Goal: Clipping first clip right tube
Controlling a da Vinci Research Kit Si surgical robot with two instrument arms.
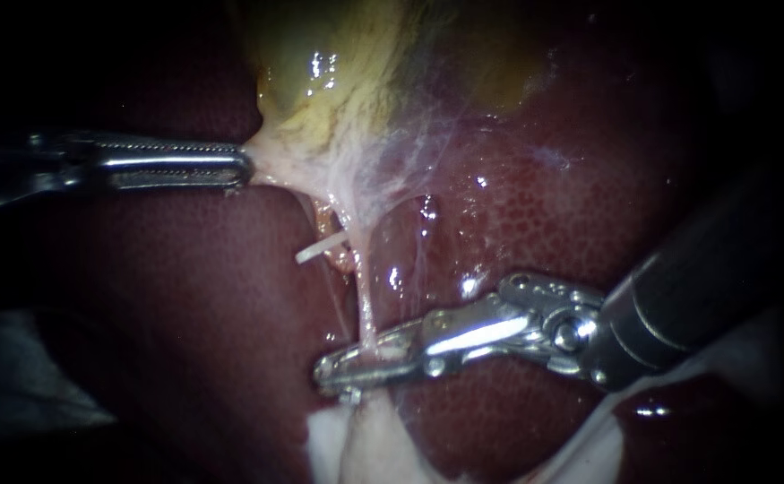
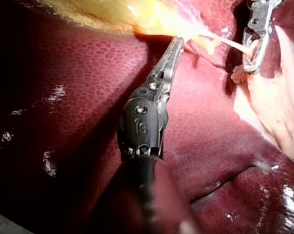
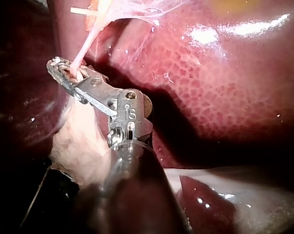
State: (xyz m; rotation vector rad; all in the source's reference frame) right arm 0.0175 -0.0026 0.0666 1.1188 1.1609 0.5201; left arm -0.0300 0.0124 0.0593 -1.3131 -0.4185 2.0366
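Pincer of right instrument [image 1: 342, 367] clamped on right tube [image 1: 363, 300], lower centre, left instrument [image 1: 241, 168] pinching gallbladder [image 1: 320, 81] upper left; clipping step looks underway, next needs clean release

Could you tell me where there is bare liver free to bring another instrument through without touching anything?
Bare liver lies open below the left instrument, left of the clip. A second patch sits above the right instrument, right of the tube. Crowded: the strip from the gallbladder down to the right instrument.
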